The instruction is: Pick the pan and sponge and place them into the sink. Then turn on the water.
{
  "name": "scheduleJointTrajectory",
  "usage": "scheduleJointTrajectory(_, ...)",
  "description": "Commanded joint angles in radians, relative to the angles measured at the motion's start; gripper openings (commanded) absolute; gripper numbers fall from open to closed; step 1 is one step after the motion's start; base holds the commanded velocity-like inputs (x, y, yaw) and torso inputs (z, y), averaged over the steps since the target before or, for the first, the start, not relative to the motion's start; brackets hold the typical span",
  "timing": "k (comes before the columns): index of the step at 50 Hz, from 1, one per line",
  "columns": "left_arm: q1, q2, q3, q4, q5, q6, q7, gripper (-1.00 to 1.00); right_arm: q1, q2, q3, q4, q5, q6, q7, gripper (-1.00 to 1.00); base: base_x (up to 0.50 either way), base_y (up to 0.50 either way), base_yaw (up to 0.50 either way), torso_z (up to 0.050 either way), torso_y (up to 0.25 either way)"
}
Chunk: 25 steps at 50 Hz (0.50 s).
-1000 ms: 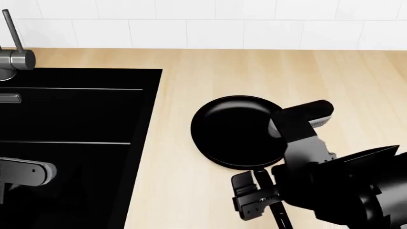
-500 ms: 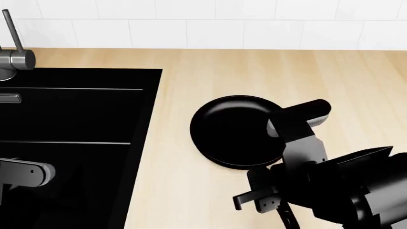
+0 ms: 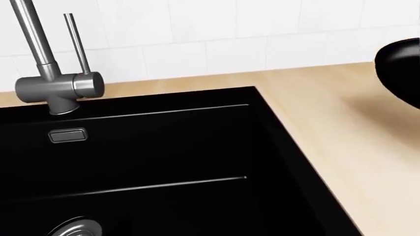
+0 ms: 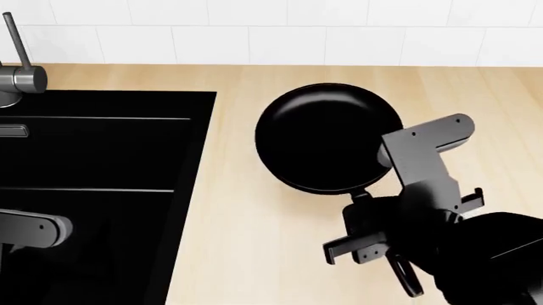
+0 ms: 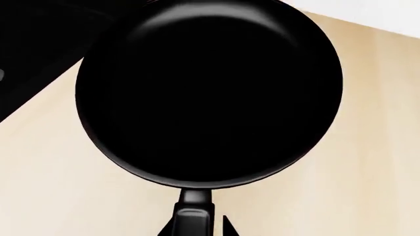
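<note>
Right gripper (image 4: 383,238) closed on the handle of the pan (image 4: 327,136); the pan sits ahead of it above the table (image 4: 254,254), beside the sink (image 4: 102,159). Left gripper state: cannot tell. Sponge unseen; faucet (image 3: 56,83) dry. No step complete.

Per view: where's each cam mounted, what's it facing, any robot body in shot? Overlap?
Head: looks down on counter; pan, sink, right gripper and left arm show.
Left wrist: faces sink and faucet; no robot parts visible.
Right wrist: behind pan, along its handle.
All three share the pan.
</note>
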<state>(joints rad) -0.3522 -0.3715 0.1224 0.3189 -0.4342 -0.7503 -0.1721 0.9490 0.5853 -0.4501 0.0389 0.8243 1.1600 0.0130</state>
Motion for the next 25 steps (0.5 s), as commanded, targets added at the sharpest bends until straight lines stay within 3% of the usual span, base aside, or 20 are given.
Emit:
scheduleJointTrajectory(1, -0.002, -0.008, -0.005, 0.013, -0.006, -0.003, -0.003, 1.00, -0.051, 0.035, 0.088, -0.109, 0.021, -0.042, 0.047, -1.00, 0.00, 0.00, 0.00, 0.000, 0.000)
scheduleJointTrajectory(16, -0.011, -0.024, -0.013, 0.025, -0.015, -0.018, -0.007, 1.00, -0.101, 0.058, 0.090, -0.158, 0.049, -0.037, 0.043, -1.00, 0.00, 0.00, 0.00, 0.000, 0.002)
scheduleJointTrajectory(25, -0.010, -0.019, -0.010, 0.016, -0.014, -0.007, -0.009, 1.00, -0.117, 0.055, 0.089, -0.158, 0.046, -0.056, 0.043, -1.00, 0.07, 0.50, 0.00, 0.000, 0.001)
